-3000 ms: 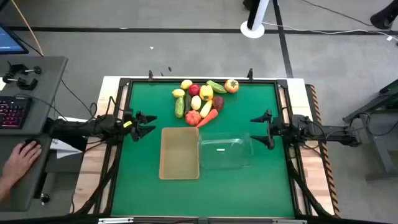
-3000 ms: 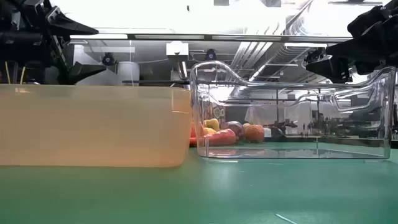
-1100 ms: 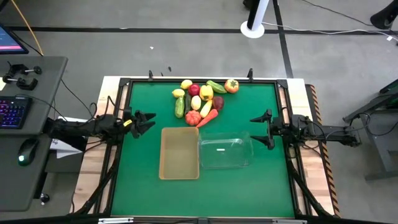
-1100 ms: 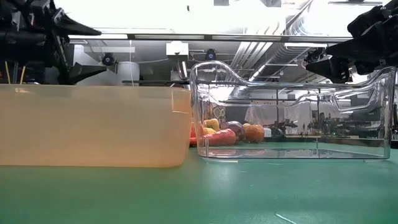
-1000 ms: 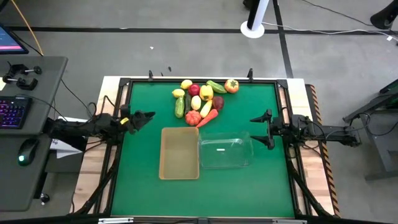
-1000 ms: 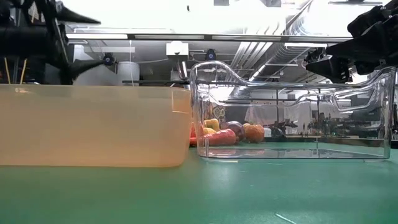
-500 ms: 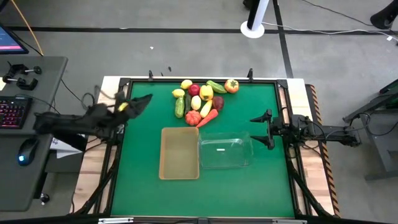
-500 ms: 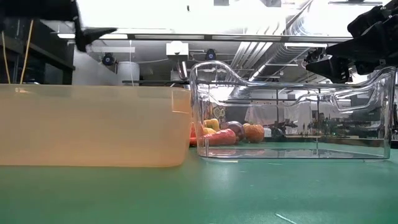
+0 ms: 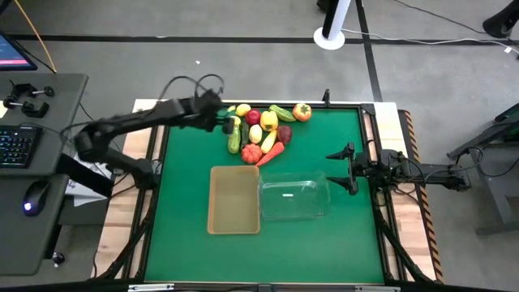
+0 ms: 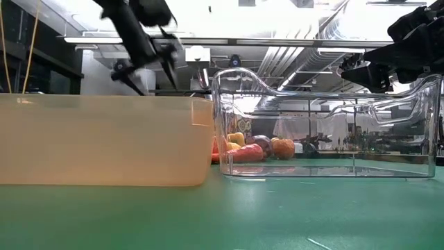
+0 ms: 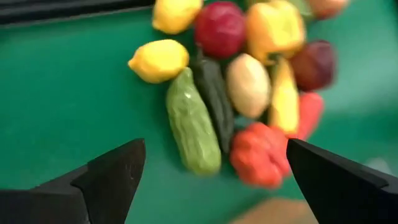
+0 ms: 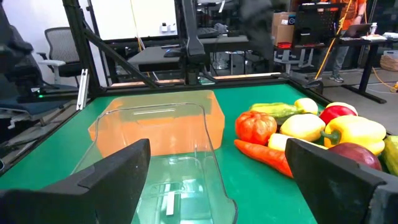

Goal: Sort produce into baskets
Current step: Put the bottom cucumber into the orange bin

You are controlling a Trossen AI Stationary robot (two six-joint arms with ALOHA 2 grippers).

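My left gripper point(image 9: 225, 118) hangs over the far-left part of the green table point(image 9: 186, 235), just beside the produce pile point(image 9: 263, 130); its fingers are spread wide, nothing between them. Through my left wrist camera the fingers point(image 11: 115, 174) frame the heap from above: a light green cucumber point(image 11: 191, 121) lies alongside a darker green one point(image 11: 214, 102); a yellow lemon point(image 11: 158, 60) sits touching the light cucumber's end; a second lemon point(image 11: 176, 14) and a dark red apple point(image 11: 219, 28) lie beyond; a yellow pepper point(image 11: 273, 26) and a red tomato point(image 11: 260, 154) are also in the cluster.

My right gripper point(image 9: 345, 168) waits at the right edge of the table, held above the surface, fingers apart and empty; its wrist camera looks across the clear basket point(image 12: 168, 162) to the tan basket point(image 12: 158, 127), with an orange carrot point(image 12: 264, 155) lying near on the mat.

From above, the tan basket point(image 9: 234, 199) and the clear basket point(image 9: 293, 195) stand side by side, touching, in the middle of the table; both hold nothing; all produce lies on the mat beyond them, near the far edge.
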